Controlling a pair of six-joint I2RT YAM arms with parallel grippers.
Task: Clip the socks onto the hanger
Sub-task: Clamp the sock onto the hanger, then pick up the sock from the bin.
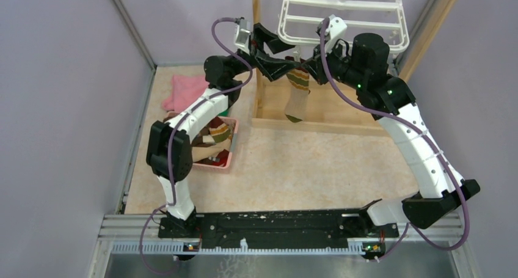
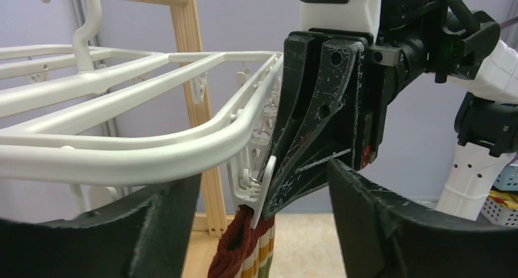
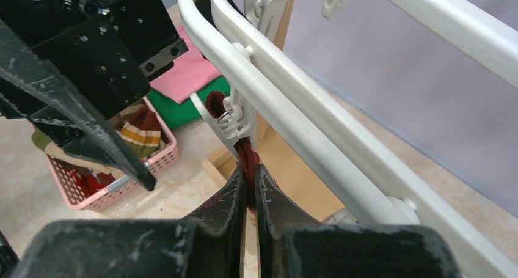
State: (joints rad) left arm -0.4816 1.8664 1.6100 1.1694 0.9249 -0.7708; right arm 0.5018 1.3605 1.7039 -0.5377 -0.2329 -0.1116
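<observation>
If the right pincer drags downward as it lets go, the sock could slip from the clip, whose bite looks shallow. That pincer is clamped on the red cuff, lower centre. The left pincer stands wide, holding nothing. Beyond, the sock hangs clipped under the hanger rim.

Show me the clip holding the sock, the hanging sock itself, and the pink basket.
clip (image 3: 231, 116): right wrist view, on its white body by the metal spring.
hanging sock (image 1: 298, 95): top external view, on its striped middle.
pink basket (image 1: 215, 165): top external view, on its near rim.
</observation>
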